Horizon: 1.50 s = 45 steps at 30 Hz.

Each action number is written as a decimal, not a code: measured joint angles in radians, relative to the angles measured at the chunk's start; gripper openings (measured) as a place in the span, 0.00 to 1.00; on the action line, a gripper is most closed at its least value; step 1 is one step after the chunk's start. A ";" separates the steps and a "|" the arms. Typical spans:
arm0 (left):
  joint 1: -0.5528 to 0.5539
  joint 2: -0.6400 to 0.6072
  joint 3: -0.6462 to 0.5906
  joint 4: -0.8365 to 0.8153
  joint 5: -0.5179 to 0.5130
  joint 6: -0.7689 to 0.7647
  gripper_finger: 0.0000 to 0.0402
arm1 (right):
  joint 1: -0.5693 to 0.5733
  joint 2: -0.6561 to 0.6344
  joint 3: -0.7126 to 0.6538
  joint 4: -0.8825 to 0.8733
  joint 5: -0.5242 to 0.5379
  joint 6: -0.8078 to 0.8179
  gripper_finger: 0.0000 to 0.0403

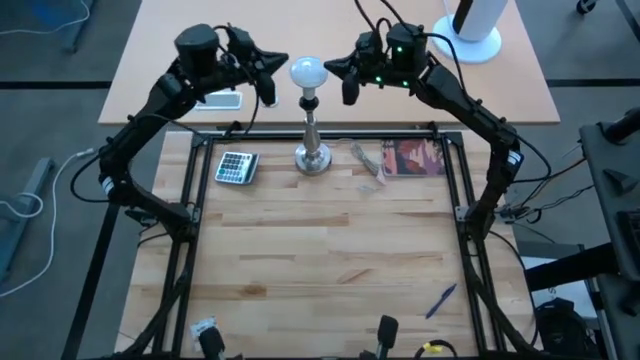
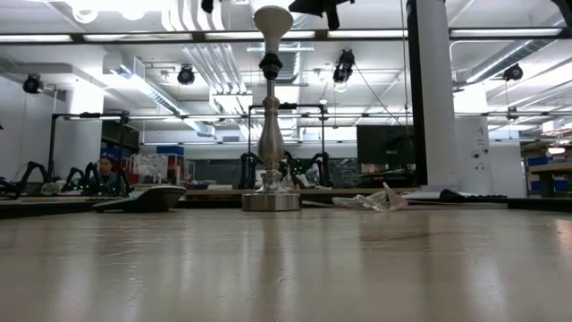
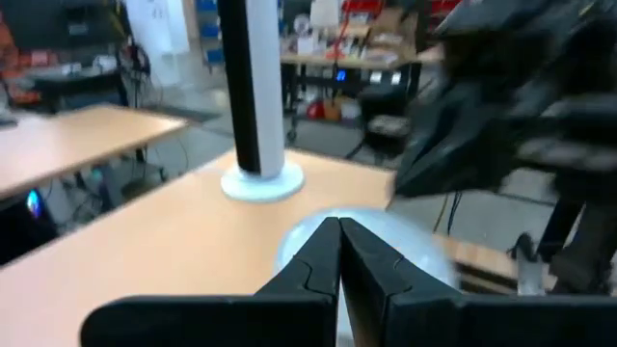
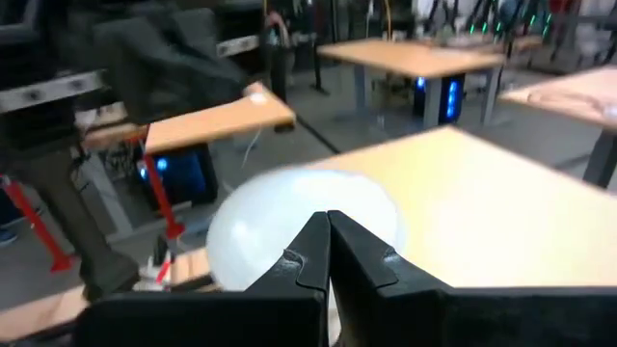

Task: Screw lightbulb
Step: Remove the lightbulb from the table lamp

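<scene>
High view shows us a calculator (image 1: 237, 166) and a packet (image 1: 412, 158) flanking the silver stand (image 1: 312, 150); the lightbulb (image 1: 308, 72) tops it, between our left gripper (image 1: 272, 82) and right gripper (image 1: 340, 78), both pressed together, empty.

Lighting: bright, even, from ceiling strip lights (image 2: 107, 38) overhead; shadows on the wooden surface (image 1: 330, 260) faint and soft. Glare: pale sheen across the near surface in the low view. Blur: both wrist views smeared; the lightbulb (image 4: 299, 226) there soft-edged, background out of focus.
</scene>
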 joint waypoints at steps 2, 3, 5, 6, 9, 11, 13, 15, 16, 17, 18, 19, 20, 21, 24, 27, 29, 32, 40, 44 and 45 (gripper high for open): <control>0.010 0.017 -0.003 -0.012 0.006 0.000 0.00 | 0.003 -0.006 0.003 -0.042 0.005 0.007 0.00; 0.011 0.025 -0.004 -0.012 0.011 0.000 0.00 | 0.003 -0.008 0.003 -0.067 0.011 0.016 0.00; 0.011 0.033 -0.004 -0.014 0.031 0.001 0.00 | 0.003 -0.008 0.004 -0.108 0.012 0.021 0.00; 0.011 0.033 -0.004 -0.017 0.033 0.002 0.00 | 0.003 -0.007 0.004 -0.119 0.014 0.018 0.00; 0.012 0.040 -0.002 -0.046 0.042 0.010 0.00 | 0.002 -0.007 0.004 -0.141 0.015 -0.004 0.00; 0.013 0.047 -0.002 -0.055 0.052 0.010 0.00 | 0.003 -0.007 0.004 -0.139 0.014 -0.011 0.00; 0.013 0.046 -0.001 -0.078 0.054 0.009 0.00 | 0.003 -0.007 0.004 -0.136 0.014 -0.016 0.00; 0.013 0.048 -0.001 -0.080 0.055 0.008 0.00 | 0.003 -0.007 0.004 -0.136 0.020 -0.030 0.00; 0.013 0.050 -0.001 -0.076 0.054 0.007 0.00 | 0.003 -0.007 0.004 -0.135 0.030 -0.032 0.00; 0.013 0.050 -0.001 -0.074 0.054 0.006 0.00 | 0.003 -0.008 0.006 -0.136 0.038 -0.031 0.00; 0.013 0.050 -0.001 -0.079 0.054 0.004 0.00 | 0.003 -0.012 0.007 -0.137 0.038 -0.031 0.00; 0.013 0.049 -0.001 -0.085 0.054 0.003 0.00 | 0.003 -0.015 0.011 -0.137 0.040 -0.027 0.00; 0.013 0.049 -0.001 -0.086 0.054 0.002 0.00 | 0.003 -0.019 0.018 -0.137 0.040 -0.027 0.00; 0.013 0.049 -0.001 -0.083 0.054 0.002 0.00 | 0.003 -0.023 0.029 -0.135 0.039 -0.029 0.00; 0.013 0.050 -0.001 -0.085 0.054 0.002 0.00 | 0.003 -0.028 0.060 -0.124 0.037 -0.049 0.00; 0.013 0.053 -0.001 -0.086 0.054 0.002 0.00 | 0.005 -0.027 0.059 -0.098 0.037 -0.063 0.00; 0.013 0.055 -0.001 -0.084 0.054 -0.005 0.00 | 0.005 -0.025 0.041 -0.088 0.036 -0.064 0.00; 0.013 0.058 -0.002 -0.086 0.053 -0.011 0.00 | 0.009 -0.024 0.008 -0.050 0.028 -0.068 0.00; 0.013 0.060 -0.002 -0.083 0.053 -0.017 0.00 | 0.010 -0.024 -0.068 0.103 0.000 -0.081 0.00; 0.013 0.060 -0.003 -0.082 0.050 -0.019 0.00 | 0.010 -0.024 -0.114 0.119 -0.024 -0.074 0.00; 0.013 0.060 -0.003 -0.081 0.051 -0.021 0.00 | 0.010 -0.027 -0.127 0.128 -0.024 -0.064 0.00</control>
